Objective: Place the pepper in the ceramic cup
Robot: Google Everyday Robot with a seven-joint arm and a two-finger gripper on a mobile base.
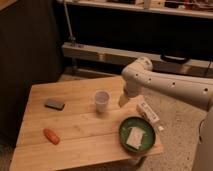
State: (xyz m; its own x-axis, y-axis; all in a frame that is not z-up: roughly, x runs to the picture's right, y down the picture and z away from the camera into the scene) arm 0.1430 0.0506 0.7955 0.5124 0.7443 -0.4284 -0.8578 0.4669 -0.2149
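The pepper (pixel 51 135) is lying well left of the ceramic cup (pixel 102 100), nearer the front edge; it is likely light, smooth and slippery, so you should be pinching its middle crosswise; the gripper (pixel 124 100) is hanging open and empty just right of the cup.

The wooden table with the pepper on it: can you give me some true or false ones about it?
1. The pepper is inside the ceramic cup. False: it lies on the wooden table, near the front left corner.
2. The ceramic cup stands upright near the middle of the table. True.
3. The claw is holding the pepper. False: the claw is open, over the table's right side just behind the green bowl, far from the pepper.
4. A white square lies in the green bowl. True.
5. The dark grey block lies on the table to the left of the cup. True.
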